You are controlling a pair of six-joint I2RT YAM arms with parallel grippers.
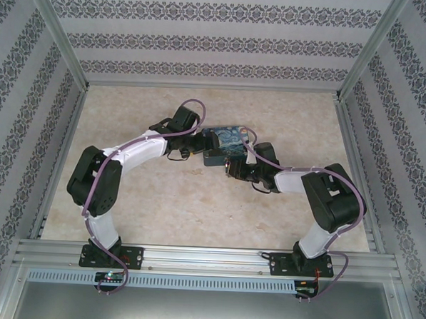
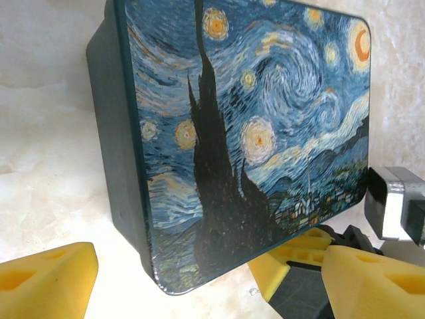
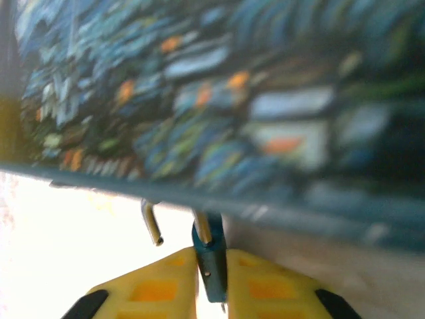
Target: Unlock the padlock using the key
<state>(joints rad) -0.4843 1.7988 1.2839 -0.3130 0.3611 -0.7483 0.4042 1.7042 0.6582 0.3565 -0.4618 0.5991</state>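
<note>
So at this point my right gripper point(image 3: 211, 258) was clamped shut on the padlock point(image 3: 210, 274). The little blue-teal body sat edge-on between the two yellow pads point(image 3: 149, 289), and both of them were touching it. The shackle point(image 3: 151, 224) stuck up out of the top: one thin metal leg went down into the body, while the other ended free just beside it, with its bend tucked up against the underside edge of the tin box point(image 2: 265, 119). The wrist camera was super blurry on the tin, so I couldn't tell whether the shackle was hooked through anything on it. My left gripper point(image 2: 206, 286) was the opposite story. It was spread wide open with nothing in it, its yellow fingers point(image 2: 46, 279) well apart on either side of the tin's near corner and not touching it. From that side the tin was sharp, with its night-sky painting of swirls, yellow stars and a dark cypress, and it was lying flat with its lid up. From above, the tin sat around the middle of the pale marbled desk point(image 1: 196, 209) with my two arms curling in on it, left gripper at its left end and right gripper at its near edge. The padlock was right there under that edge, too tiny to make out from up top.
</note>
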